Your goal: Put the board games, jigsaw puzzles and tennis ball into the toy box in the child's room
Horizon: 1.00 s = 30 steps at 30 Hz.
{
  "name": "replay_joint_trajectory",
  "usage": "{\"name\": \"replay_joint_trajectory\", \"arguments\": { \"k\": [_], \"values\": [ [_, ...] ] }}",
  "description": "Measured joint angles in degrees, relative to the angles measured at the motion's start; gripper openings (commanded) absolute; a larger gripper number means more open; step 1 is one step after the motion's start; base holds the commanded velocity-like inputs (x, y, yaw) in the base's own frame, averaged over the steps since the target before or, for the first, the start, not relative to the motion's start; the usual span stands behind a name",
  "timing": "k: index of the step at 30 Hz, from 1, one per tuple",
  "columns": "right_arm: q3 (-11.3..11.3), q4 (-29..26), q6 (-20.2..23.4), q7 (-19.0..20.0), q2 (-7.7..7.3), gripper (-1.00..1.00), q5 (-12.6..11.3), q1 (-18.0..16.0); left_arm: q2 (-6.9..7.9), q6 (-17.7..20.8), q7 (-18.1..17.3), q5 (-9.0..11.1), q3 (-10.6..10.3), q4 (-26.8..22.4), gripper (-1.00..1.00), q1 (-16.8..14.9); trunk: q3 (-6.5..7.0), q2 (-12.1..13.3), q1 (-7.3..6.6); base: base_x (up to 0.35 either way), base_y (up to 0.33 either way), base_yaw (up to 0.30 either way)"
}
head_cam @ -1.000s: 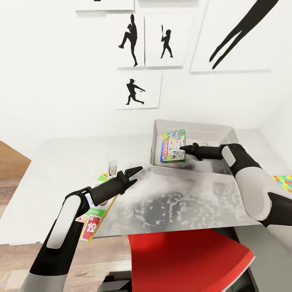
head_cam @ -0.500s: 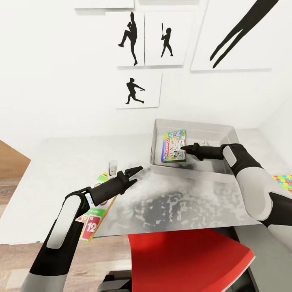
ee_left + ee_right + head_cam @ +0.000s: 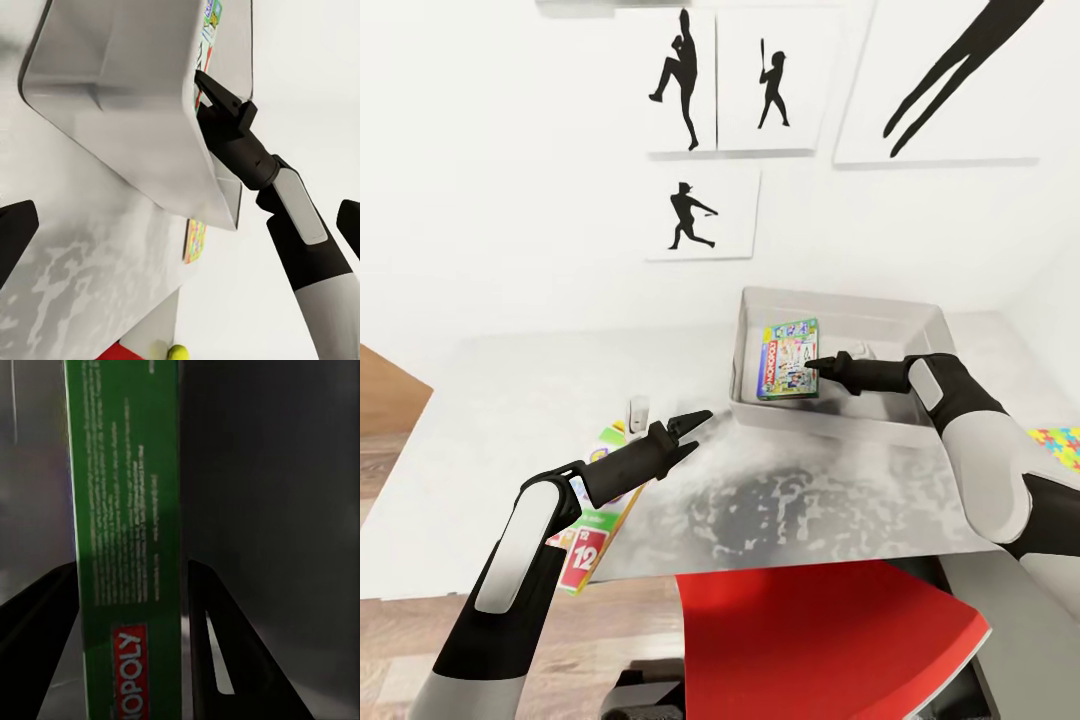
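**Monopoly box at the toy box, most toys still out**

The right end effector [image 3: 809, 364] clasped the edge of the Monopoly box [image 3: 789, 358], one finger on each side in the right wrist view, inside the grey toy box [image 3: 916, 330] at the far right of the bench [image 3: 490, 400]. The left end effector [image 3: 696, 422] hung spread and empty over the near bench, just above the Skip-Bo box [image 3: 586, 548] at the near left edge. One jigsaw puzzle [image 3: 1060, 448] lay to the right, and one tennis ball [image 3: 177, 352] near the red chair. Counted: two board games, one puzzle, one ball. None looked released in the bin yet.
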Motion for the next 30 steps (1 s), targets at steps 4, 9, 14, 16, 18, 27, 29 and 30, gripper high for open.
{"name": "replay_joint_trajectory", "arguments": {
  "k": [4, 9, 14, 16, 18, 27, 29, 30],
  "values": [
    [-0.1, 0.0, 0.3, 0.0, 0.03, -1.0, -0.6, 0.0, 0.0, 0.0, 0.0, 0.0, 0.0, 0.0, 1.0, 0.0, -0.36, 0.0, 0.0, 0.0, 0.0, 0.0],
    [-0.3, 0.0, 0.7, 0.0, 0.04, -1.0, -1.5, 0.0, 0.0, 0.0, 0.0, 0.0, 0.0, 0.0, 1.0, 0.0, -0.81, 0.0, -0.01, 0.0, 0.0, 0.0],
    [-0.4, 0.0, 1.0, 0.0, 0.01, -1.0, -2.2, 0.0, 0.01, 0.0, 0.0, 0.0, 0.0, 0.0, 1.0, 0.0, -1.16, 0.0, -0.02, 0.0, 0.0, 0.0],
    [-0.5, 0.0, 1.1, 0.1, 0.0, -1.0, -2.3, 0.0, 0.01, 0.0, 0.0, 0.0, 0.0, 0.0, 1.0, 0.0, -1.23, 0.0, -0.02, 0.0, 0.0, 0.0],
    [-0.5, -0.1, 1.2, 0.0, -0.01, -1.0, -2.4, 0.0, 0.01, 0.0, 0.0, 0.0, 0.0, 0.0, 1.0, 0.0, -1.28, 0.0, -0.02, 0.0, 0.0, 0.0],
    [-0.2, -1.8, 1.0, 0.0, -0.07, -1.0, -1.8, 0.0, 0.0, 0.0, 0.0, 0.0, 0.0, 0.0, 1.0, 0.0, -1.37, 0.0, -0.01, 0.0, 0.0, 0.0],
    [-0.2, -2.1, 0.9, 0.0, -0.08, -1.0, -1.6, 0.0, 0.0, 0.0, 0.0, 0.0, 0.0, 0.0, 1.0, 0.0, -1.38, 0.0, -0.01, 0.0, 0.0, 0.0],
    [-0.2, -2.2, 0.9, 0.0, -0.06, -1.0, -1.6, 0.0, 0.0, 0.0, 0.0, 0.0, 0.0, 0.0, 1.0, 0.0, -1.38, 0.0, -0.01, 0.0, 0.0, 0.0]
  ]
}}
